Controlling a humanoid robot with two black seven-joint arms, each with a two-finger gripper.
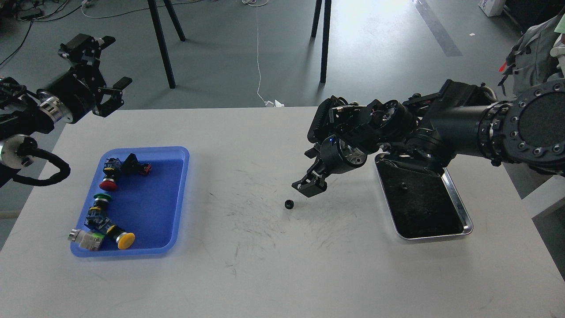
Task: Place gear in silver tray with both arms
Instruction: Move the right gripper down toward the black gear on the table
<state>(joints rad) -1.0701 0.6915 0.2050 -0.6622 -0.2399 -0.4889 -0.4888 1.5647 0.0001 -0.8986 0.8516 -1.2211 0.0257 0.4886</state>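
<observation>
Left gripper [103,66] hangs released, holding nothing, past the surface [247,265] at ten o'clock. The tiny black gear [289,204] lies mid-surface. Right gripper [311,185], jaws too dark to tell, hovers just at its two o'clock (it could nudge the gear aside). Silver tray [459,207] waits at three o'clock.

Right arm [463,128] comes in from the right edge, stretched out low over the table's right half with the wrist bent down. Its gripper [311,187] points down and left near the table's middle; the fingers look close together, but it's too dark to say for sure. Left arm [26,115] sits off the table's far left corner, gripper [103,66] raised up high with its fingers clearly spread, holding nothing.
</observation>
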